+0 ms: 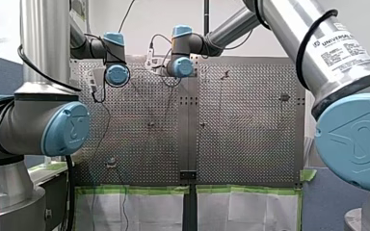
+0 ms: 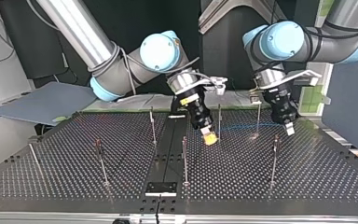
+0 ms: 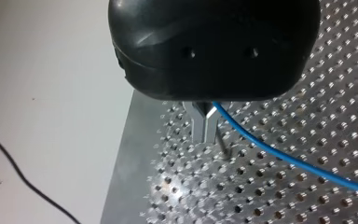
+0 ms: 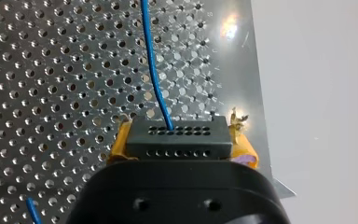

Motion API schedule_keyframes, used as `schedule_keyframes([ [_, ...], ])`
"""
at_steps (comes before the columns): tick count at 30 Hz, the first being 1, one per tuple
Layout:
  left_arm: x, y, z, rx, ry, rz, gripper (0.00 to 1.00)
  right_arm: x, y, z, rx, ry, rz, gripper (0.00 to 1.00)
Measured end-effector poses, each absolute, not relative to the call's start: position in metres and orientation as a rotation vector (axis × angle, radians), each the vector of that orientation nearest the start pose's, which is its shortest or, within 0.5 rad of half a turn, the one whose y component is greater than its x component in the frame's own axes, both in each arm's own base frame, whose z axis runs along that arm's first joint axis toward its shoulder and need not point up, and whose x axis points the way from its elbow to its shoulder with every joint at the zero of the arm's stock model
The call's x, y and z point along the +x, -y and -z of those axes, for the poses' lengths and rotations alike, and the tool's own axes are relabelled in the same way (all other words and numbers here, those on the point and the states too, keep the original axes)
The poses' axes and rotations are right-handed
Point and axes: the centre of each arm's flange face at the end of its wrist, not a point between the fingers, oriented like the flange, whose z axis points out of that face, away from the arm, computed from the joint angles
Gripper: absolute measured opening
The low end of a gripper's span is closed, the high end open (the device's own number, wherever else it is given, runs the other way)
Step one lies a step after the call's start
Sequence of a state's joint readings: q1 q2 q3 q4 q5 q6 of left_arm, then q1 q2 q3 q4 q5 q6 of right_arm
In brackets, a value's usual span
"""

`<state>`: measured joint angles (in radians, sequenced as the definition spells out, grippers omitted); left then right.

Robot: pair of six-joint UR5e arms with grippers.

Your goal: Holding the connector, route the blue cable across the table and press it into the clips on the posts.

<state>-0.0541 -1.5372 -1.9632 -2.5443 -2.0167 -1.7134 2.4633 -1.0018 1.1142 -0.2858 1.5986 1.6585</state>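
In the right wrist view my right gripper [image 4: 181, 150] is shut on the black connector [image 4: 177, 133], held between yellow pads [image 4: 117, 147]. The blue cable [image 4: 151, 65] leaves the connector and runs ahead over the perforated plate. In the left wrist view my left gripper [image 3: 206, 135] has its metal fingers shut on the blue cable [image 3: 279, 156], which trails off to one side. In the top view my right gripper [image 2: 209, 136] is near the middle, my left gripper [image 2: 288, 129] is at the right, and the cable [image 2: 242, 125] stretches between them, low over the table.
Several thin upright posts stand on the perforated table [image 2: 307, 186], among them one [image 2: 219, 119] beside my right gripper, one [image 2: 258, 116] between the grippers and one [image 2: 274, 161] nearer the camera. A dark seam strip [image 2: 168, 158] runs down the middle. The table's far edge [image 3: 121, 177] is close to my left gripper.
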Motion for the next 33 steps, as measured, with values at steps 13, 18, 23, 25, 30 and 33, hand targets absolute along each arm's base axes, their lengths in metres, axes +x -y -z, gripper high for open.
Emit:
schedule_keyframes([
  [13, 0.484, 0.095, -0.38, -0.428, -1.273, -0.141, 0.0, 0.672, 0.361, -0.404, -2.154, -0.9, 2.742, 0.0],
  [18, 0.493, 0.088, -0.375, -0.43, -1.272, -0.145, 0.0, 0.675, 0.367, -0.397, -2.162, -0.913, 2.726, 0.0],
  [23, 0.503, 0.081, -0.371, -0.419, -1.265, -0.139, 0.0, 0.679, 0.371, -0.384, -2.181, -0.925, 2.704, 0.0],
  [25, 0.506, 0.078, -0.371, -0.414, -1.262, -0.135, 0.0, 0.68, 0.374, -0.382, -2.183, -0.927, 2.703, 0.0],
  [30, 0.518, 0.07, -0.367, -0.402, -1.264, -0.123, 0.0, 0.682, 0.378, -0.387, -2.171, -0.927, 2.718, 0.0],
  [33, 0.524, 0.066, -0.367, -0.397, -1.257, -0.111, 0.0, 0.682, 0.381, -0.393, -2.164, -0.928, 2.728, 0.0],
])
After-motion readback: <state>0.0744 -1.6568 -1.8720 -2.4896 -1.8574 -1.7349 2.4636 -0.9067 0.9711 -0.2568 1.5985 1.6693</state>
